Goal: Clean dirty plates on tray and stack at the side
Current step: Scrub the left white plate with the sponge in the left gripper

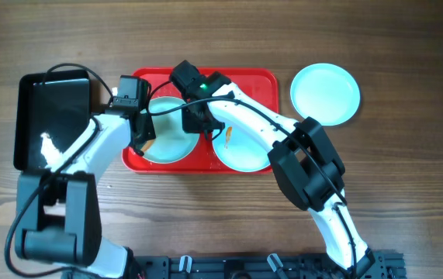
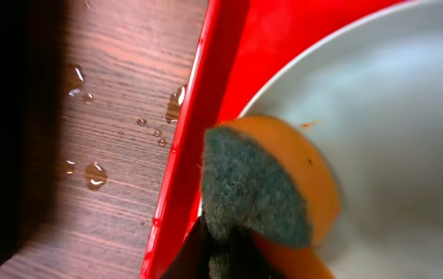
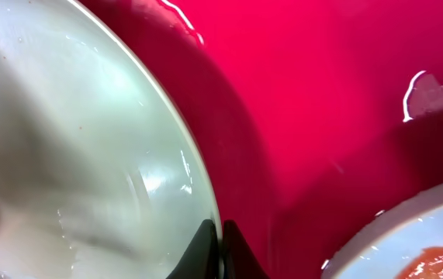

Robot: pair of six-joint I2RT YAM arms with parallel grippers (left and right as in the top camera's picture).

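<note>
The red tray (image 1: 260, 81) holds two pale plates. The left plate (image 1: 171, 139) is under both grippers. My left gripper (image 1: 145, 139) is shut on an orange sponge with a grey scouring face (image 2: 271, 190), pressed on that plate's left part (image 2: 392, 139) by the tray rim (image 2: 186, 155). My right gripper (image 1: 198, 120) is shut on the same plate's right rim (image 3: 202, 198). The right plate (image 1: 240, 147) has an orange-red smear (image 3: 438, 256). A third plate (image 1: 325, 94) lies on the table to the right of the tray.
A glossy black tray (image 1: 50, 116) lies to the left of the red tray. Water drops (image 2: 89, 174) dot the wooden table (image 1: 407, 170) beside the tray's left rim. The two arms meet over the red tray's left half.
</note>
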